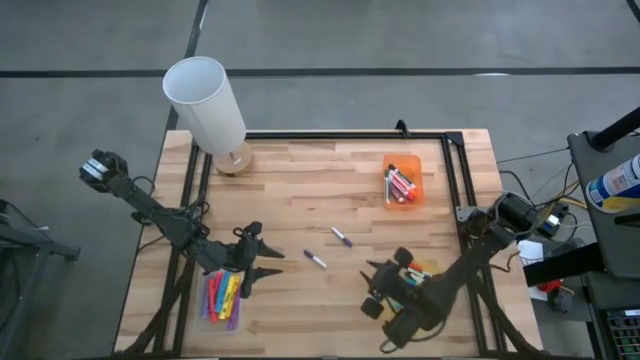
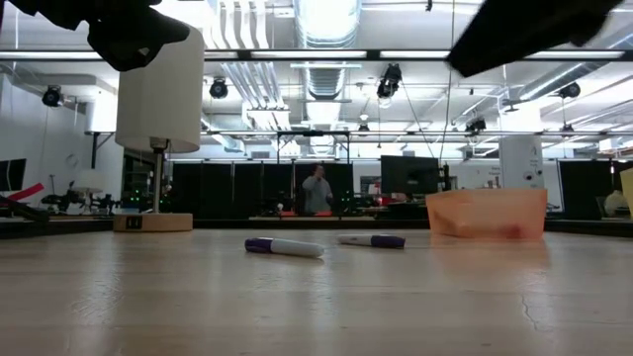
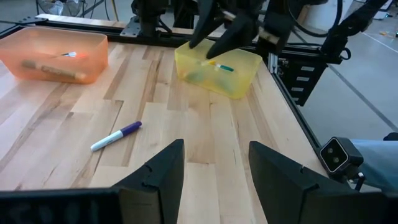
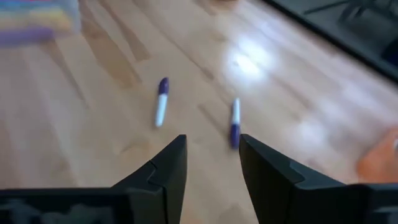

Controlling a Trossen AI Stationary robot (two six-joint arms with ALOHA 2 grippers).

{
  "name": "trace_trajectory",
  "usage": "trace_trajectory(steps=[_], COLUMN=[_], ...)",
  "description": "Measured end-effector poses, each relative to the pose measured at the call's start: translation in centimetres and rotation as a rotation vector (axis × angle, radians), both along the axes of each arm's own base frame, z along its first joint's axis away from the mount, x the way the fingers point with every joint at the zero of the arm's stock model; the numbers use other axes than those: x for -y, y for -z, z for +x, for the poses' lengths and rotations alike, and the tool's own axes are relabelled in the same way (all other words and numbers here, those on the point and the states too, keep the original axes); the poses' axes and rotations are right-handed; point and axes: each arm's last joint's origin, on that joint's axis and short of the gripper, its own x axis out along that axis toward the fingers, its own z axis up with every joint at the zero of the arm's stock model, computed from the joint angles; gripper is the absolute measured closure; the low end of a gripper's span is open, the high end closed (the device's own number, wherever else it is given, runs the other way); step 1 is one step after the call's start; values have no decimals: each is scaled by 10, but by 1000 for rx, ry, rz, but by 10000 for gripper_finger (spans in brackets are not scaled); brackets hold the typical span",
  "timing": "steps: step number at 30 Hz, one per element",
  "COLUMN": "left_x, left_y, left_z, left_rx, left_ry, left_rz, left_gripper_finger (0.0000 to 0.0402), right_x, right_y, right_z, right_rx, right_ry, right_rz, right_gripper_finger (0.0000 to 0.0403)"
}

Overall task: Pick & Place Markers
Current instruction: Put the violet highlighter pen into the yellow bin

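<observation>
While both grippers gape, two markers (image 1: 328, 248) lie loose.

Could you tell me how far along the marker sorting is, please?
Mostly done: markers fill the orange bin, clear bin and yellow bin. Nothing in hand: left claw and right claw are open. Left: two purple markers on the table.

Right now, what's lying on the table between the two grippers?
Two purple markers on bare wood, between the left gripper and right gripper. The high view shows it.
</observation>
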Motion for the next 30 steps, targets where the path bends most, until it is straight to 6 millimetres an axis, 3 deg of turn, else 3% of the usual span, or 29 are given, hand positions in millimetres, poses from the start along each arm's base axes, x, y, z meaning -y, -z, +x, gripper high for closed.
trace_trajectory(steps=[5, 10, 21, 30], left_x=[0, 0, 0, 0], left_y=[0, 0, 0, 0], left_z=[0, 0, 0, 0], left_rx=[0, 0, 1, 0], left_ry=[0, 0, 0, 0], left_rz=[0, 0, 0, 0], left_gripper_finger=[227, 227, 227, 227], right_x=[24, 58, 128, 163], right_y=[3, 10, 23, 22], right_z=[22, 38, 75, 95], right_rx=[-60, -98, -223, -190], right_ry=[-10, 86, 138, 90], right_rz=[-110, -117, 166, 295], right_gripper_finger=[271, 275, 275, 275])
